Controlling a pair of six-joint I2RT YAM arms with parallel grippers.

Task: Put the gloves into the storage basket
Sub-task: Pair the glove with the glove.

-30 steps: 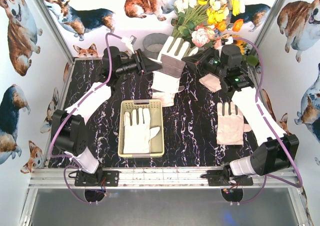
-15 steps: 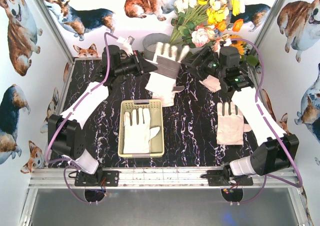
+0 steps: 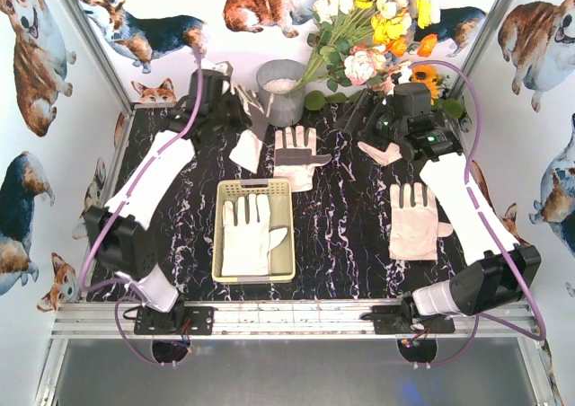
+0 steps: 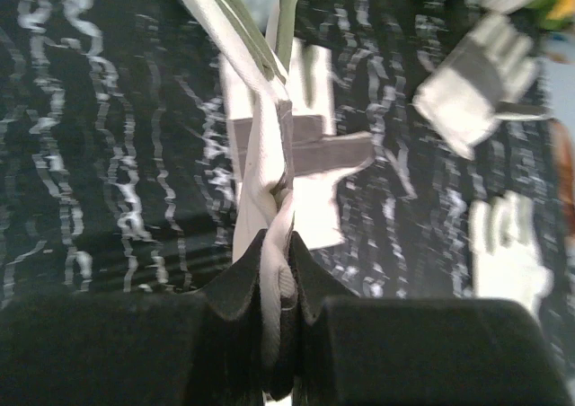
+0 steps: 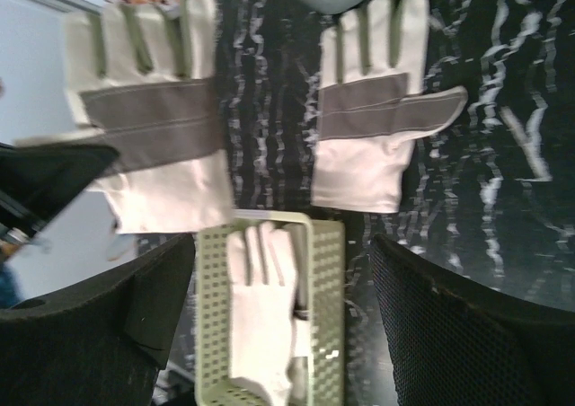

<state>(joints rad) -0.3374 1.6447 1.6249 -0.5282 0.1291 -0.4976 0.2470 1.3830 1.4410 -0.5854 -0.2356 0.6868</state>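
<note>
While left pincer (image 4: 277, 253) is clamping a glove (image 3: 246, 151), right pincer (image 5: 278, 244) is gaping.
Centring it over the basket (image 3: 254, 184) before releasing is looking wisest.

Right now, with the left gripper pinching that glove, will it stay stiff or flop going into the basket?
Probably floppy: the held glove hangs folded and edge-on from the left gripper. Likely light: a narrow pinch carries it. It may drape over the storage basket rim unless lowered centrally.

One glove (image 3: 247, 235) lies in the storage basket (image 3: 218, 244). A second glove (image 3: 299, 157) lies on the bench (image 3: 346, 240) just behind it, a third glove (image 3: 414, 222) well to its right, and the bucket (image 3: 281, 90) farther back.
</note>
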